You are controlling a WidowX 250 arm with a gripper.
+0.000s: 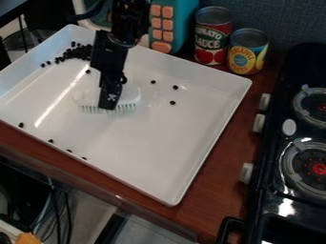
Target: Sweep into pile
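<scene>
The black gripper [111, 101] hangs down into the left-centre part of the white tray [172, 138], shut on the pale brush [130, 97]. The brush lies low over the tray floor, its bristles along the near side, and the gripper covers its middle. A cluster of small black beans [76, 52] sits in the tray's upper left corner, behind and left of the brush, partly beside the arm. Loose beans [175, 87] lie right of the brush, and several more beans [51, 141] are strung along the tray's near left wall.
Behind the tray stand a tomato sauce can [212, 35], a pineapple can [247, 51] and a teal object with orange buttons [172, 24]. A black toy stove [280, 190] stands to the right on the brown counter [219, 190]. The tray's walls are raised all round.
</scene>
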